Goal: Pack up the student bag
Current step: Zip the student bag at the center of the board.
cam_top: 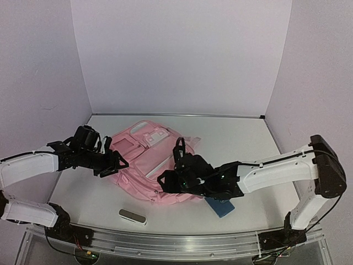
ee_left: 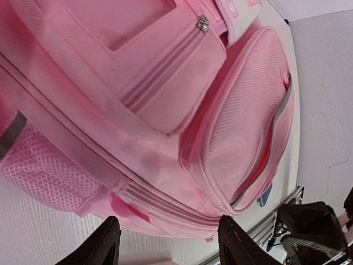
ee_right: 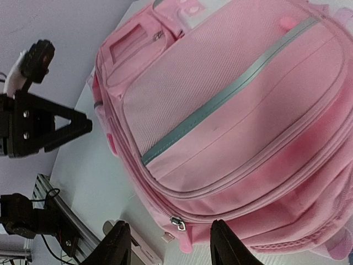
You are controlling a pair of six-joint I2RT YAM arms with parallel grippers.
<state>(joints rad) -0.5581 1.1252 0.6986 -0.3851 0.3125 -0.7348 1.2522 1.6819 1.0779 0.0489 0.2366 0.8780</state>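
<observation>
The student bag [cam_top: 144,165] is a big pink backpack lying flat mid-table, front pockets up. My left gripper [cam_top: 117,164] hovers at its left side, open. In the left wrist view the black fingers [ee_left: 106,243] stand wide apart with the bag's pink side and its pockets beyond their tips. My right gripper [cam_top: 165,181] is over the bag's near edge, also open. In the right wrist view the bag's grey strip [ee_right: 220,99] runs across, and a metal zip pull [ee_right: 177,223] sits just beyond the gap between the fingers [ee_right: 227,245], untouched.
A pale oblong case [cam_top: 133,216] lies on the table in front of the bag, also seen as the case [ee_right: 135,248] by my right fingers. A blue flat item [cam_top: 220,207] pokes out under the right arm. White walls close in the back and sides.
</observation>
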